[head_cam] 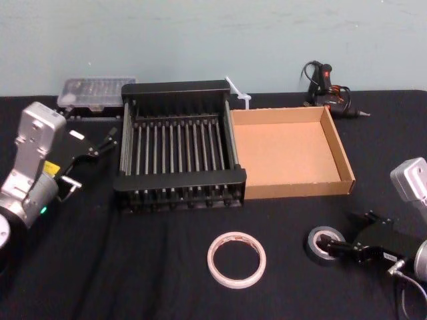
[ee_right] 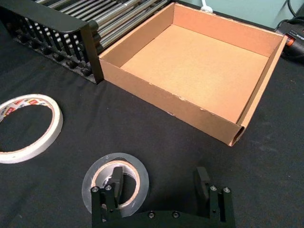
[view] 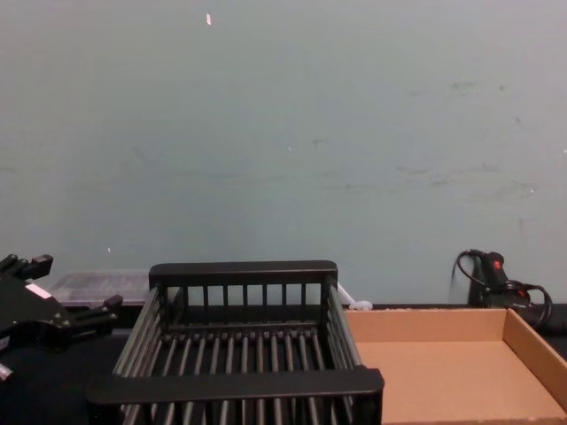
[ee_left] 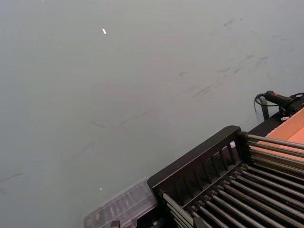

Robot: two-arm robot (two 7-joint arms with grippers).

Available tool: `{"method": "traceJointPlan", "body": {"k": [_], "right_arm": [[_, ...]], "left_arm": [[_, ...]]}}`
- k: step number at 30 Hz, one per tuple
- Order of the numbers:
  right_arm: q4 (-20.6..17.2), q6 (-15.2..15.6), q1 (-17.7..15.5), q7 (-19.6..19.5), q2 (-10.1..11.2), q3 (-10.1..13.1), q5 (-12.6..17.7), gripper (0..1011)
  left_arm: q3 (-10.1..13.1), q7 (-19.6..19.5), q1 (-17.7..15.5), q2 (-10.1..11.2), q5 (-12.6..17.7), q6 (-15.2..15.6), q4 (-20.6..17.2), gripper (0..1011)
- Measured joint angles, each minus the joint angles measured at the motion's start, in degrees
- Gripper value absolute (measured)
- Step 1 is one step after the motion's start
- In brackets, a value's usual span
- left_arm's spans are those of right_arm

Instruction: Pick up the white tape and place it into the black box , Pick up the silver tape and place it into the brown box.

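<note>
Nearest in the head view lies the white tape (head_cam: 236,259), flat on the black cloth (head_cam: 133,267) before the black box (head_cam: 180,89). To its right the silver tape (head_cam: 315,239) lies at the right gripper (head_cam: 339,248), short of the brown box (head_cam: 337,143). The left gripper (head_cam: 88,162) idles left of the black box, jaws seemingly apart.

The right wrist view shows the right gripper's jaws spread: one finger (ee_right: 116,178) sits inside the silver tape's core, the other on bare cloth outside. Closing squarely and low on that wall, then lifting straight, should keep the roll from swinging.

The chest view shows both boxes holding nothing.
</note>
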Motion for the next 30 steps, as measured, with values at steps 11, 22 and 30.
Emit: {"method": "traceJointPlan", "body": {"k": [11,22,30], "right_arm": [[-0.06,0.02,-0.04,-0.02,0.02,0.00,0.00,696],[-0.04,0.03,-0.04,-0.09,0.02,0.01,-0.03,346],[-0.03,0.04,-0.04,-0.12,0.02,0.01,-0.05,178]], "left_arm": [[0.00,0.00,0.00,0.00,0.00,0.00,0.00,1001],[0.00,0.00,0.00,0.00,0.00,0.00,0.00,1001],[0.00,0.00,0.00,0.00,0.00,0.00,0.00,1001]]}}
